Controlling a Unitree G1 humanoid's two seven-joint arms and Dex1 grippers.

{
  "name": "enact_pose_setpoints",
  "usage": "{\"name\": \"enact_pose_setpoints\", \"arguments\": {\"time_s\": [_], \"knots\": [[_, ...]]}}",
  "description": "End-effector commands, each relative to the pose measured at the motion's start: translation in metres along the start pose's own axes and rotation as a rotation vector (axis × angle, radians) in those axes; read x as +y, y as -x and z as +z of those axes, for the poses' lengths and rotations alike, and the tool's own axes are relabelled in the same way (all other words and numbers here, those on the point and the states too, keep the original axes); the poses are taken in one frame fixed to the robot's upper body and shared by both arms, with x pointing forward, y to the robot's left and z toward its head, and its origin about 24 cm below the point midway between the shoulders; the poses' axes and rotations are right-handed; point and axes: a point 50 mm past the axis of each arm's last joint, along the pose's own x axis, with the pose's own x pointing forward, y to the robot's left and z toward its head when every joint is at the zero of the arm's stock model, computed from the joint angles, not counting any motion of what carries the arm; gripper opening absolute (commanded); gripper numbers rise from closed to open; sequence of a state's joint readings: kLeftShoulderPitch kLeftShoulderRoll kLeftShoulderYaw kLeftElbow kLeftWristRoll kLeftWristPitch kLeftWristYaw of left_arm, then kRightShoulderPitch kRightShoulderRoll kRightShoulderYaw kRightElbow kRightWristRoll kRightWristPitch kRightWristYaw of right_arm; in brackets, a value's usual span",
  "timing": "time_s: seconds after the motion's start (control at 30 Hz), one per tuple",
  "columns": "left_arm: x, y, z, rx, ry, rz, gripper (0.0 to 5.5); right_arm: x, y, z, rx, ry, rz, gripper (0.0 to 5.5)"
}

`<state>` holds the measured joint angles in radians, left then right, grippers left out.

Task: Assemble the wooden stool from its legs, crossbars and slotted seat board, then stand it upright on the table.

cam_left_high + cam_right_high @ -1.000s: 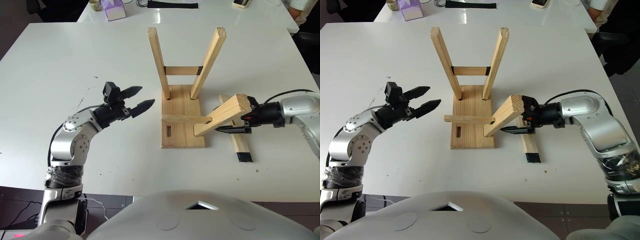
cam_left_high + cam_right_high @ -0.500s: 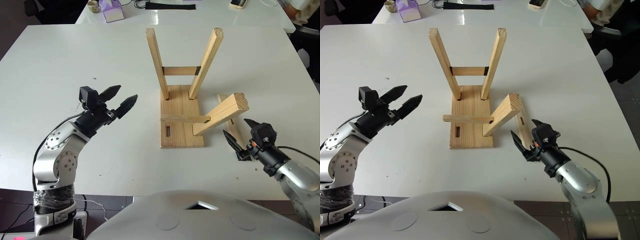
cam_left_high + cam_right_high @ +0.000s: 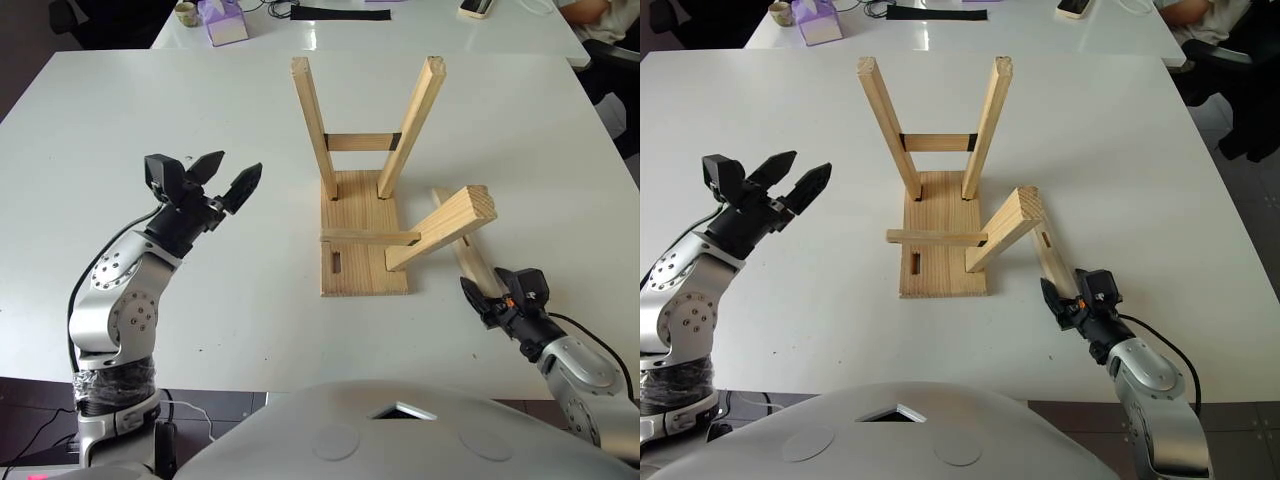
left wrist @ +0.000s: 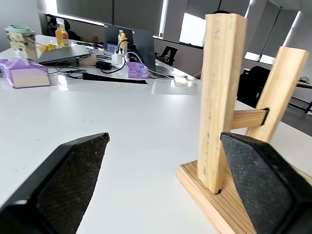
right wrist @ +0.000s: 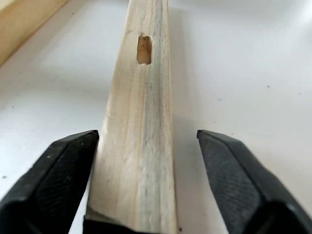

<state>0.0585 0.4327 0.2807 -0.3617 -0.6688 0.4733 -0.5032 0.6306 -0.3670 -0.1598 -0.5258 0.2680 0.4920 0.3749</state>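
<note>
Right end effector (image 5: pixel 146 135) closing, loose leg (image 3: pixel 1050 252) lying near-to-far

A broad white table (image 3: pixel 120 110) is set over a dark floor (image 3: pixel 18 70). A second white table (image 3: pixel 430 30) is placed just behind it, and a purple tissue box (image 3: pixel 226 20) and a cup (image 3: pixel 186 11) are kept on it. Beyond, a black office chair (image 4: pixel 169 51) and a bright window (image 4: pixel 192 29) are seen.

Silver left arm (image 3: pixel 112 300), black wrap (image 3: pixel 112 382), black 2-finger left tool (image 3: pixel 239 163), textured pads (image 4: pixel 68 187), orange-marked right tool (image 5: pixel 147 135)
</note>
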Motion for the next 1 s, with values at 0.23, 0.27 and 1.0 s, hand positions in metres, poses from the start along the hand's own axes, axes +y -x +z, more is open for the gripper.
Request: {"name": "enact_pose_setpoints", "arguments": {"time_s": [0.23,0.27,1.0], "knots": [[0.026,-0.024,0.014,0.005,-0.088,0.262,4.24,-0.020,-0.025,0.007,-0.026,-0.064,-0.031,2.12],[0.028,-0.025,0.016,-0.009,-0.089,0.282,4.24,-0.022,-0.028,0.012,-0.048,-0.046,-0.029,2.04],[0.000,-0.037,0.075,-0.202,-0.151,0.156,4.24,-0.050,-0.044,0.187,-0.640,0.116,0.091,2.04]]}}
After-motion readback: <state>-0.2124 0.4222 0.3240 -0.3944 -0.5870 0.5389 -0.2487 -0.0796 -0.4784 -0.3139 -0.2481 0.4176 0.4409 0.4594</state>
